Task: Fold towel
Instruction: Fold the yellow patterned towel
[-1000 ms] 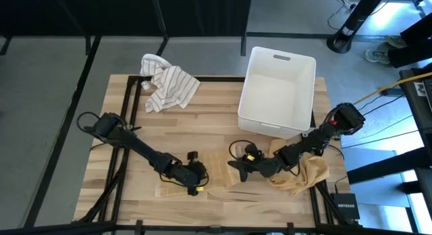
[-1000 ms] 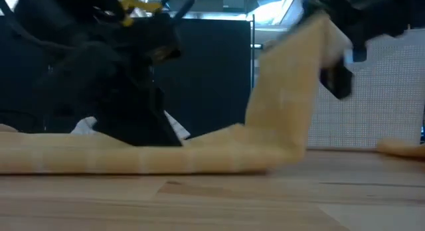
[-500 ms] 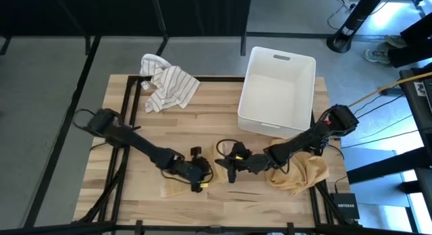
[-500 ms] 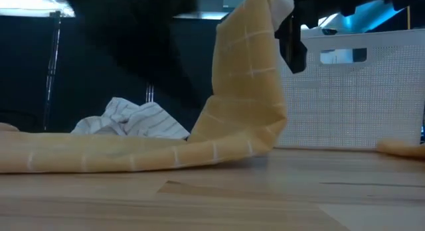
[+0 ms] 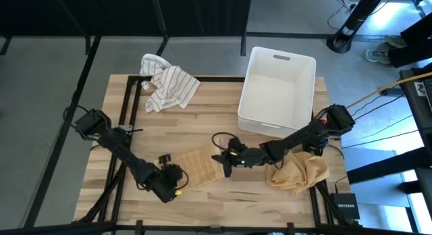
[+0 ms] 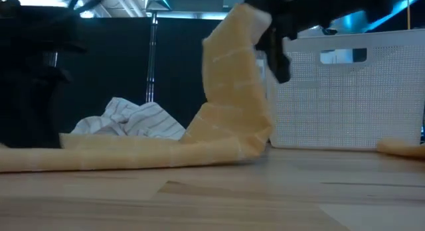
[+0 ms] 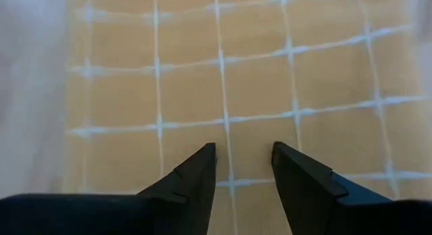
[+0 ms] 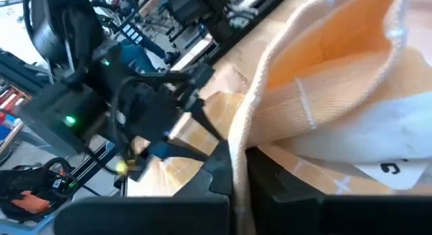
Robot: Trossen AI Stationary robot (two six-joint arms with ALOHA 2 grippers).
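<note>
**Right gripper carrying towel edge over toward the left**

The right gripper (image 5: 226, 159) is pinching one edge of the tan towel (image 5: 199, 166) between closed fingers, holding it lifted off the table (image 5: 202, 120). In the low view that edge (image 6: 236, 52) is standing up in a tall loop, while the rest of the cloth is lying flat, trailing away from the right gripper toward the left one. The towel's long axis is running from gripper to gripper, so the fold looks to call for the held edge to travel along that axis and come down on the far end.

The left gripper (image 5: 170, 186) is moving at that far end, fingers (image 7: 196, 177) partly apart, pointing at the gridded cloth with nothing between them; whether they are pressing on it cannot be told. The right gripper is the nearer one to the raised edge.

Just in front of the right arm, a second tan cloth (image 5: 297, 174) is lying crumpled. Farther off are one white bin (image 5: 278, 90) and one striped cloth (image 5: 167, 86). Count: three cloths, one bin.
</note>
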